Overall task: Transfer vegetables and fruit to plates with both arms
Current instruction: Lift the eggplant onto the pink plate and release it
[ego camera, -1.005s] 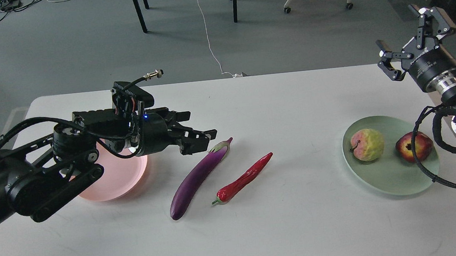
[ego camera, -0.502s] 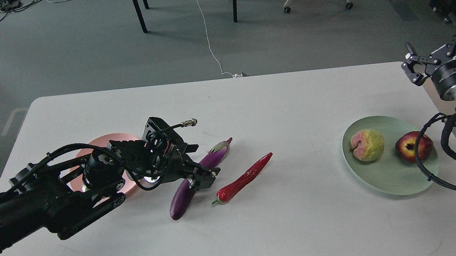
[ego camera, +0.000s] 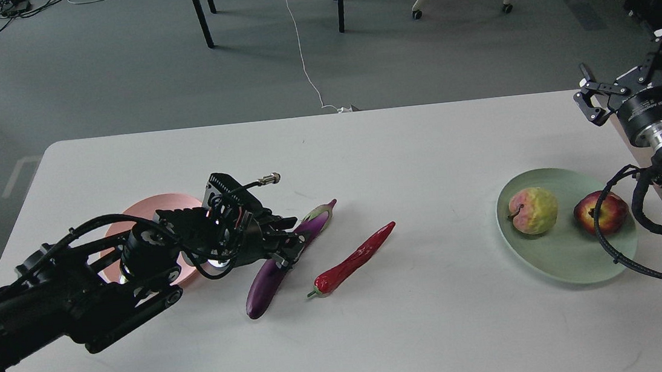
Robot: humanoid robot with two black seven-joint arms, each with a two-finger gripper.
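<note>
While the left gripper (ego camera: 284,243) closes its fingers round the middle of the purple eggplant (ego camera: 267,277), that veg lies slanted on the white table (ego camera: 382,339), cap toward 1 o'clock. Pink plate (ego camera: 148,209) sits just behind the left arm, at 9 o'clock from the eggplant. Red chili pepper (ego camera: 353,260) lies just beside, at 3 o'clock. Far at 3 o'clock, mint green plate (ego camera: 563,264) holds bumpy fruit (ego camera: 532,210) & peach (ego camera: 598,213). Right gripper (ego camera: 630,75) hovers at 1 o'clock from it, fingers spread wide, empty.
</note>
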